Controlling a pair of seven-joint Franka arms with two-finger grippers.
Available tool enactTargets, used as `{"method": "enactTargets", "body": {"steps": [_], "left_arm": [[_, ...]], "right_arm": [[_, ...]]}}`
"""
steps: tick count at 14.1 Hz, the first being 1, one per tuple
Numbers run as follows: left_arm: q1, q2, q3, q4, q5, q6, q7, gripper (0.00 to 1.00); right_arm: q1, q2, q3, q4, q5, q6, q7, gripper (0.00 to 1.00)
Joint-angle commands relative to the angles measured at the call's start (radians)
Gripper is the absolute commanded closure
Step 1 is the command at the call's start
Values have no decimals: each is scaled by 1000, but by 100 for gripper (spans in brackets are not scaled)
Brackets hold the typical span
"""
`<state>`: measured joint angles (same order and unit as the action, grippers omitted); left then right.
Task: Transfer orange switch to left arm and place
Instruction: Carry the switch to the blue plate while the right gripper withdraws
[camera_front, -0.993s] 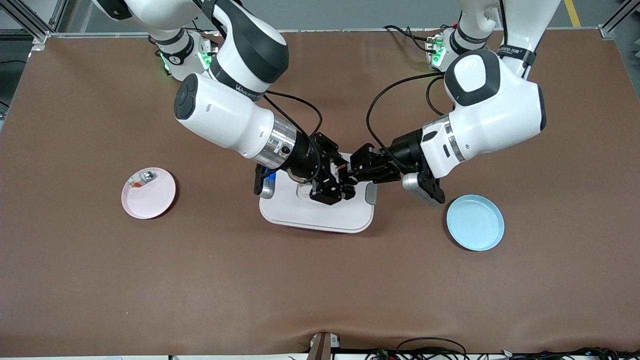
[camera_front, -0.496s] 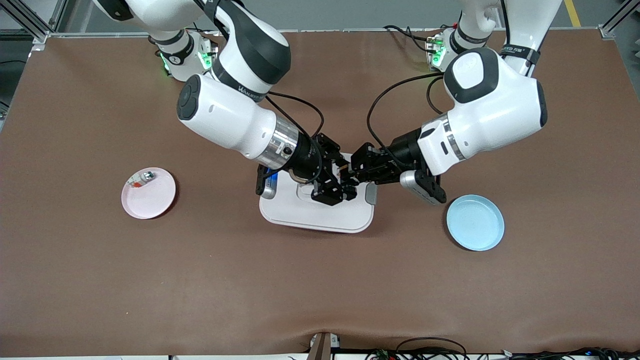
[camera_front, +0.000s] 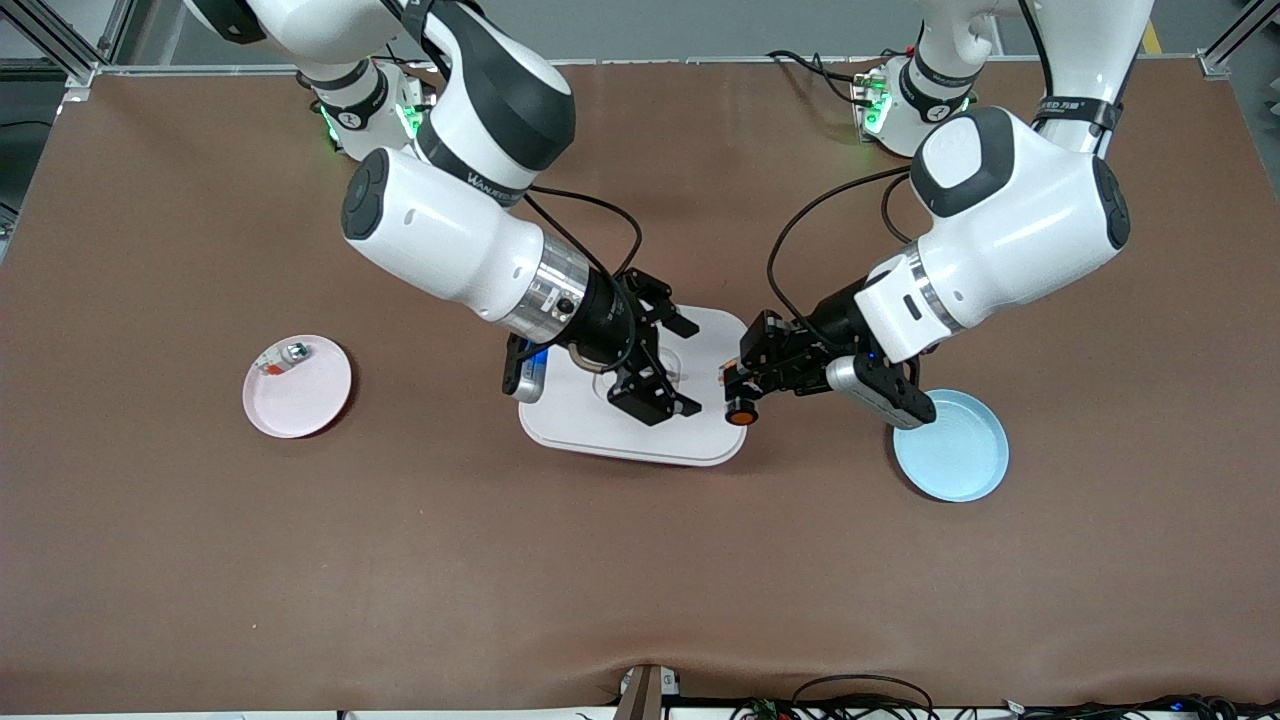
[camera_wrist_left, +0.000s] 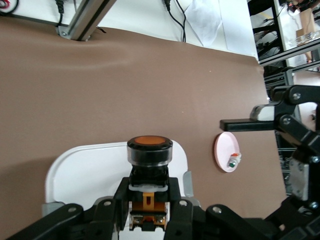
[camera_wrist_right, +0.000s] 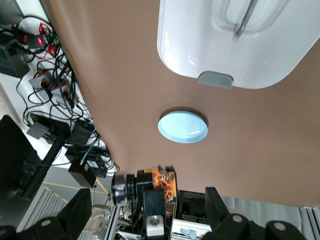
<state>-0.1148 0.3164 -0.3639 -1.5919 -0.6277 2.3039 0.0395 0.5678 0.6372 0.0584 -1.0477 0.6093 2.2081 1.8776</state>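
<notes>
The orange switch (camera_front: 741, 411) is black with an orange round end. My left gripper (camera_front: 738, 392) is shut on it and holds it over the edge of the white box (camera_front: 600, 420) at the left arm's end. In the left wrist view the switch (camera_wrist_left: 149, 150) sits between my left gripper's (camera_wrist_left: 149, 202) fingers, above the box (camera_wrist_left: 80, 170). My right gripper (camera_front: 672, 368) is open and empty over the box's lid. In the right wrist view the box (camera_wrist_right: 200, 45) lies below, and the switch (camera_wrist_right: 131, 187) shows in front of my open right gripper (camera_wrist_right: 147, 212).
A pink plate (camera_front: 305, 400) with a small silver-green and red piece (camera_front: 283, 357) lies toward the right arm's end. A blue plate (camera_front: 955, 455) lies toward the left arm's end, next to the left wrist; it also shows in the right wrist view (camera_wrist_right: 183, 127).
The two grippers were together over the box. The right gripper has opened, and the left gripper has moved toward the blue plate with the switch in it.
</notes>
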Motion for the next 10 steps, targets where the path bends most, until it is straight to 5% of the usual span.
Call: {"method": "enactTargets", "body": {"steps": [1,10], "left_arm": [[20,-4,-4,0,81,-1,13,100],[243,3,-4,-34,308,-267,443,100]], "right_arm": [[-37,-1,0,20,-14,-94,-59,0],[-173,-40,1,14,-184,-473,-553,0]]}}
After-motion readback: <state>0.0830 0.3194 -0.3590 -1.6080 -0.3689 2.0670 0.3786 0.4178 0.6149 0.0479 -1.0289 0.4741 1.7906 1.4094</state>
